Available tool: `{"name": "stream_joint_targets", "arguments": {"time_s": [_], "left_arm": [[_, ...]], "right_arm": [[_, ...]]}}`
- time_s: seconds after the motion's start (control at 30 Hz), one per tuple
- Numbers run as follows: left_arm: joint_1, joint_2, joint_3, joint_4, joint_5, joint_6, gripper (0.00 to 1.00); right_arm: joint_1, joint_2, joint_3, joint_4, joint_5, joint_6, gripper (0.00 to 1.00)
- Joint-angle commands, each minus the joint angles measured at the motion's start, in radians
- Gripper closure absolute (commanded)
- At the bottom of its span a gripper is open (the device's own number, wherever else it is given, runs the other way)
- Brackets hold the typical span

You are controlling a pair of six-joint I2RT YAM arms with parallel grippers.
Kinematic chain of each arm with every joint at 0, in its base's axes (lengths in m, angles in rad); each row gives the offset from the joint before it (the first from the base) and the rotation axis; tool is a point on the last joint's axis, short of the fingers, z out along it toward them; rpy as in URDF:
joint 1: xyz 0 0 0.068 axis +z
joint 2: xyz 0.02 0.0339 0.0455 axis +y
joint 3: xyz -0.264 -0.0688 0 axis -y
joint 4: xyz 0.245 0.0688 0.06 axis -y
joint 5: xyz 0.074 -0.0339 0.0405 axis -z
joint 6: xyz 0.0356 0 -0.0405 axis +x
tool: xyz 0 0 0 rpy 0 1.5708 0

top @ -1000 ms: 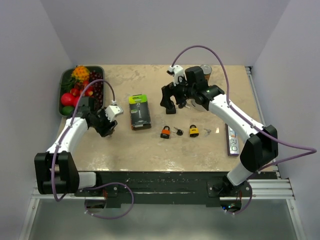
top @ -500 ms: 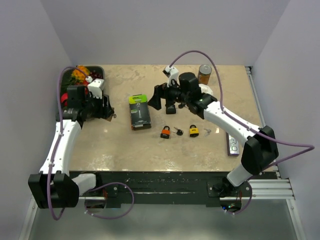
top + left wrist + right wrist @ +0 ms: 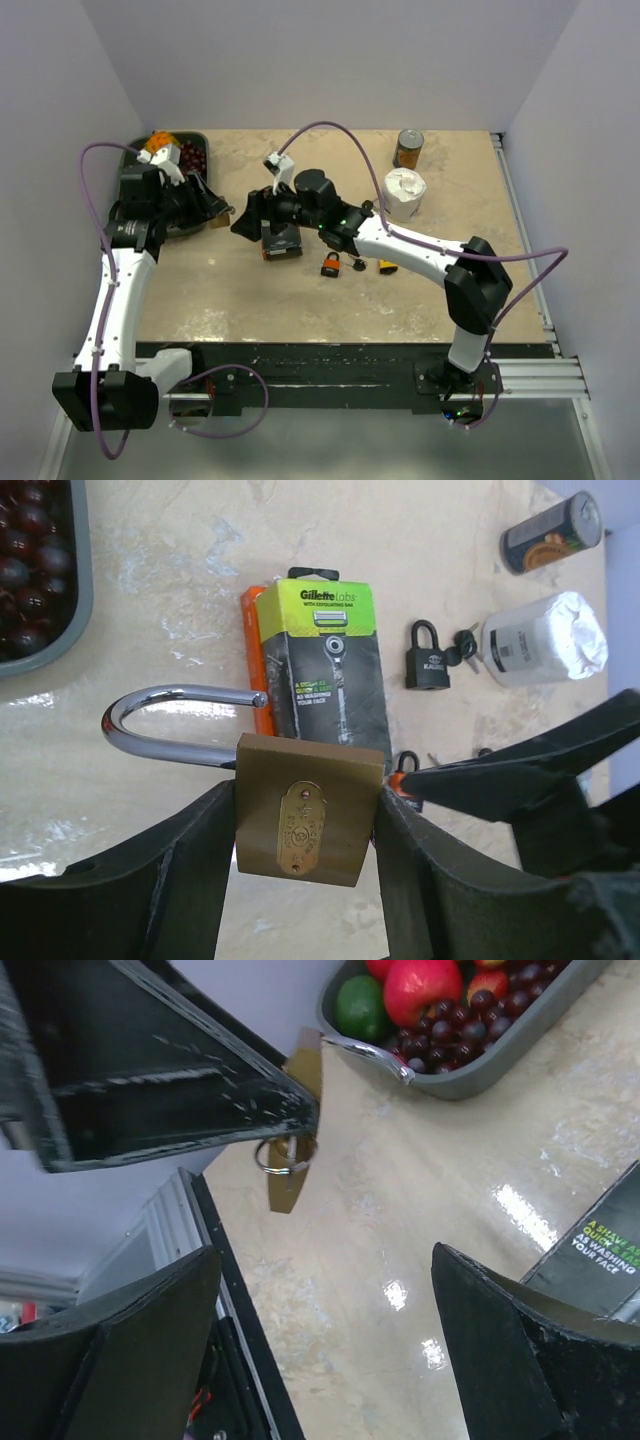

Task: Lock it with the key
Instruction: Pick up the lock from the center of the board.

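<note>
A brass padlock (image 3: pixel 308 810) hangs above the table, its steel shackle (image 3: pixel 170 725) swung open. My left gripper (image 3: pixel 305 880) is shut on the sides of its body. In the top view that gripper (image 3: pixel 214 208) is beside the fruit tray. In the right wrist view a brass key (image 3: pixel 288 1188) on a small ring sticks out of the padlock's underside. My right gripper (image 3: pixel 320 1340) stands open just short of the key, with nothing between its fingers. From above, the right gripper (image 3: pixel 247 214) faces the left one closely.
A grey tray of fruit (image 3: pixel 192 150) sits at the back left. A razor box (image 3: pixel 281 235) lies under the right arm. An orange padlock (image 3: pixel 331 264), a yellow padlock (image 3: pixel 387 267) and a black padlock (image 3: pixel 427 658) lie mid-table. A paper roll (image 3: pixel 405 192) and can (image 3: pixel 409 148) stand behind.
My left arm has lifted the padlock and swung it up near the tray. My right arm has swept left across the table to face it. Its jaws have narrowed slightly.
</note>
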Motion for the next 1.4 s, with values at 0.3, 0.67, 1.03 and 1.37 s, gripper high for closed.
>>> {"name": "stream_joint_targets", "arguments": {"time_s": [0.3,0.67,1.03,1.37], "left_arm": [[0.01,-0.057,-0.024,0.134,0.078,-0.241,1.0],[0.01,-0.064,-0.067,0.215,0.137,-0.356,1.0],[0.019,-0.08,-0.115,0.249,0.193,-0.373,0.88],[0.1,-0.104,-0.051,0.172,0.264,-0.207,0.01]], "right_arm": [[0.064,0.092,0.149,0.068,0.196,0.038,0.26],[0.102,0.16,0.212,0.088,0.265,0.03,0.51],[0.1,0.16,0.258,0.068,0.299,0.009,1.0],[-0.028,0.057,0.165,0.126,0.064,0.14,1.0]]}}
